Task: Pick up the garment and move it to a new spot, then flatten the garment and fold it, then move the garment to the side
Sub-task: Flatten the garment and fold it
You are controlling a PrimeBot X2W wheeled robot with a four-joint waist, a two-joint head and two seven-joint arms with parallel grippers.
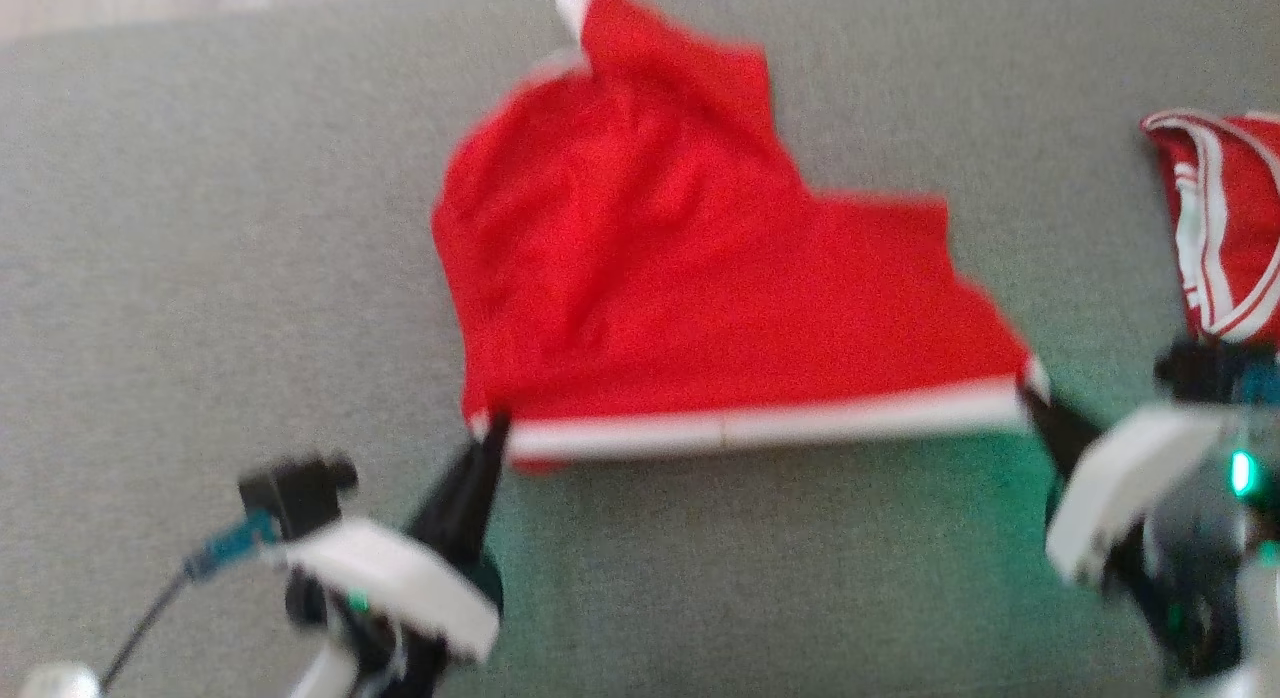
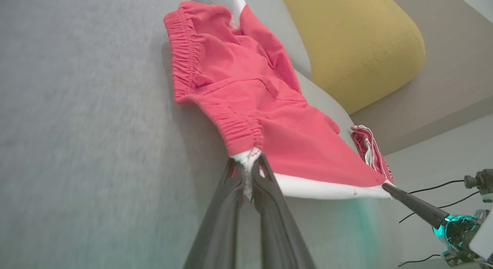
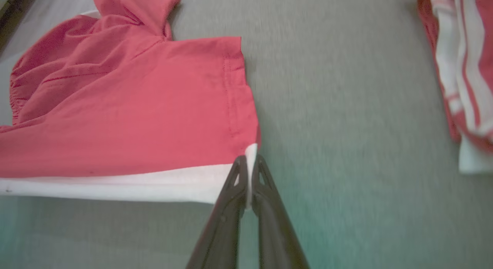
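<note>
Two pinches — left gripper point(image 1: 497, 425) and right gripper point(image 1: 1030, 388) clenched on red garment point(image 1: 680, 298) hem corners, grey surface point(image 1: 200, 228) beneath

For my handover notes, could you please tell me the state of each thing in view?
red shorts, white edge stretched straight, far part rumpled
left end effector, shut on the waistband corner
right end effector, shut on the opposite corner
striped garment, folded, apart from the shorts
yellow cushion, resting untouched
</note>
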